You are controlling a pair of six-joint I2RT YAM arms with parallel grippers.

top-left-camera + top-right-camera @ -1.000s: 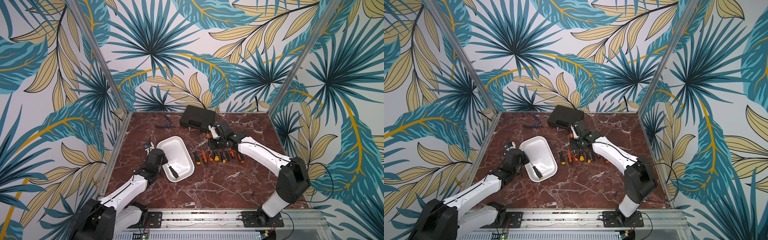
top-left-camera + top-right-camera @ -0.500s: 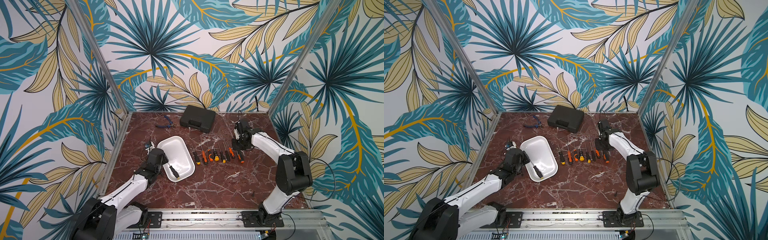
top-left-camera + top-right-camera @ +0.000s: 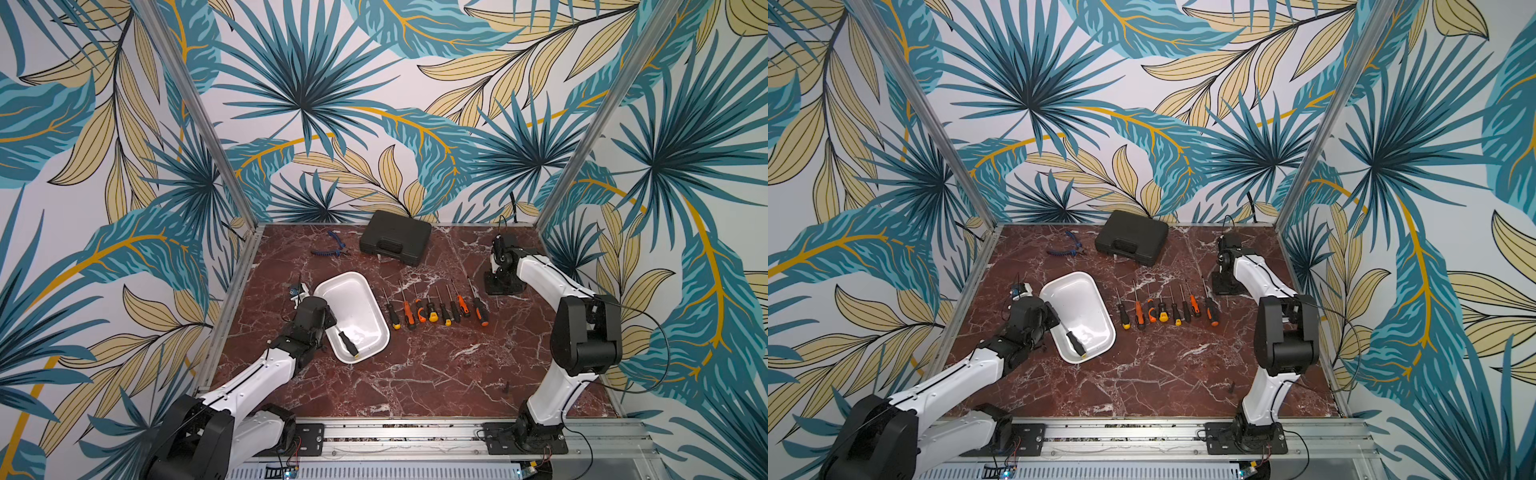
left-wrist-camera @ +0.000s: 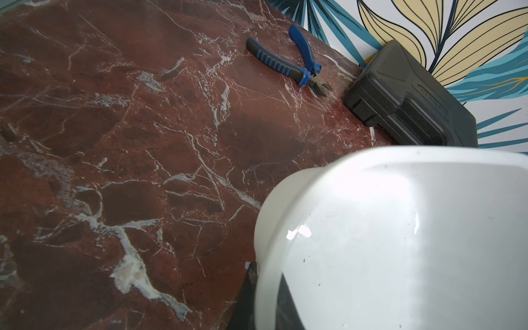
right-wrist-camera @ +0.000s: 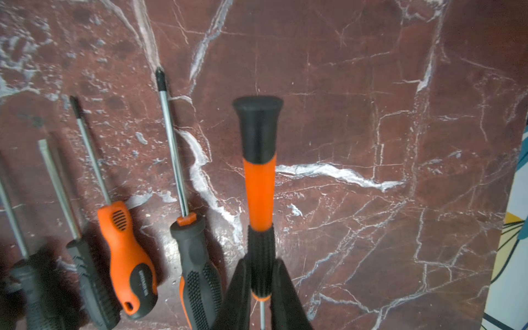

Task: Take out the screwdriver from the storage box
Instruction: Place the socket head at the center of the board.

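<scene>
The right tool (image 5: pixel 261 264) is clamped on the ribbed black collar of a slim screwdriver (image 5: pixel 259 171), whose orange barrel and flared black cap point forward. It sits close over the table (image 3: pixel 415 374); I cannot tell whether it touches. It hangs past the row of screwdrivers (image 3: pixel 434 307), at the end farthest from the storage box (image 3: pixel 353 297). To do this well, I judge, lower it level and parallel to its neighbours. Part the jaws only once the round handle cannot roll on the polished marble. The left tool (image 3: pixel 329 320) is closed on the box's long rim, steadying the thin, glossy white plastic. Inside the box lies one stubby screwdriver (image 3: pixel 347 342), black grip and yellow tip, not yet taken out.
</scene>
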